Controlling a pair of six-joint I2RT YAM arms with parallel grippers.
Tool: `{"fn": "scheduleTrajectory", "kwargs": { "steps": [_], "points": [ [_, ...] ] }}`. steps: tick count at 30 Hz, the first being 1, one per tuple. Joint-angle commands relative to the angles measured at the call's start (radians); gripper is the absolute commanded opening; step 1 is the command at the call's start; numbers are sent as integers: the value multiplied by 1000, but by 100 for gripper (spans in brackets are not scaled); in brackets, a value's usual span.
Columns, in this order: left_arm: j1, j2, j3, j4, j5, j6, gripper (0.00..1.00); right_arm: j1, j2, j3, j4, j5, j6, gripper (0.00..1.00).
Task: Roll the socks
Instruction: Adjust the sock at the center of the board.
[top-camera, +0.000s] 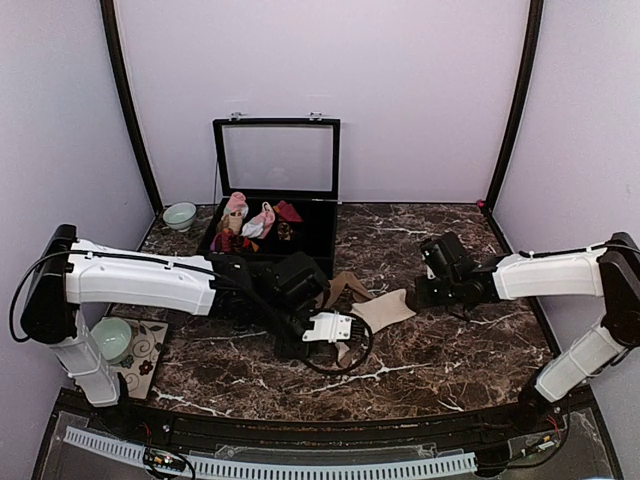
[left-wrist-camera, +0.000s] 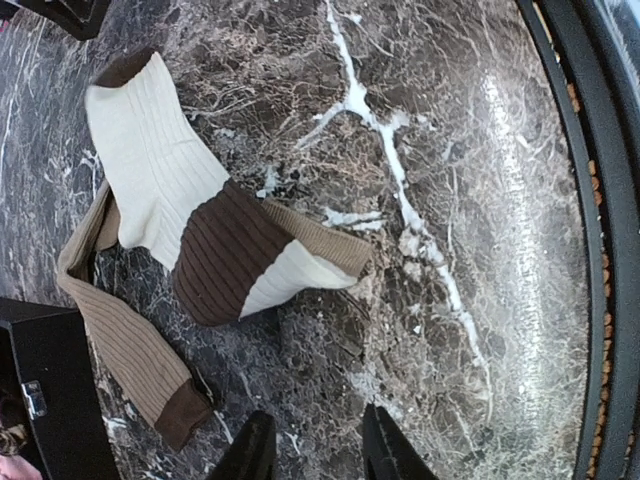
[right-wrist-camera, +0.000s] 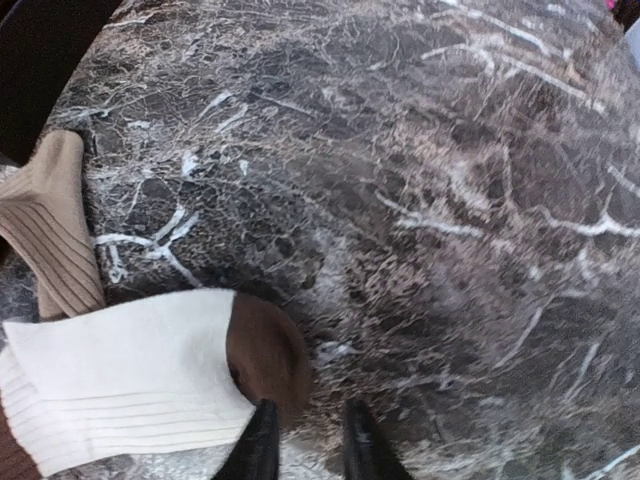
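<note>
The socks lie in a loose heap at the middle of the marble table. A cream sock (top-camera: 388, 308) (left-wrist-camera: 150, 160) (right-wrist-camera: 120, 375) with dark brown heel and toe patches rests across a tan ribbed sock (top-camera: 346, 286) (left-wrist-camera: 120, 340) (right-wrist-camera: 48, 235). My left gripper (top-camera: 340, 346) (left-wrist-camera: 315, 452) hovers just short of the heap's near-left side, open, with only marble between its fingers. My right gripper (top-camera: 418, 293) (right-wrist-camera: 308, 448) stands at the heap's right end. It is slightly open, and the brown toe (right-wrist-camera: 268, 352) sits just ahead of its left finger without being held.
A black display box (top-camera: 318, 235) with its glass lid raised stands behind the socks and holds pink-white and dark red bundles. A pale green bowl (top-camera: 180, 215) sits at the back left. Another bowl (top-camera: 112, 338) rests on a patterned mat at the near left.
</note>
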Motion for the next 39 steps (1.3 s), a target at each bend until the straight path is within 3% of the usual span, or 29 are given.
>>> {"fn": "scheduleTrajectory", "kwargs": {
  "steps": [1, 2, 7, 10, 13, 16, 21, 29, 39],
  "points": [
    [131, -59, 32, -112, 174, -105, 33, 36, -20, 75, -68, 166, -95, 37],
    [162, -69, 27, -116, 190, -109, 33, 58, -34, 85, -78, 202, -113, 49],
    [304, -145, -13, -105, 278, -150, 33, 252, -70, 119, -98, 258, -219, 70],
    [398, -178, -39, -107, 382, -190, 33, 385, -69, 109, -53, 164, -279, 79],
    [460, -203, -75, -113, 397, -195, 32, 517, -29, 118, -43, 105, -376, 82],
    [493, -231, -111, -111, 413, -204, 32, 620, 46, 146, -95, 142, -514, 82],
    [517, -264, -139, -114, 423, -224, 32, 657, 155, 196, -193, 172, -722, 80],
    [603, -284, -144, -128, 462, -256, 31, 671, 243, 183, 1, 396, -1005, 72],
    [677, -292, -132, -144, 489, -248, 30, 681, 318, 202, 90, 425, -1121, 62]
  ]
}}
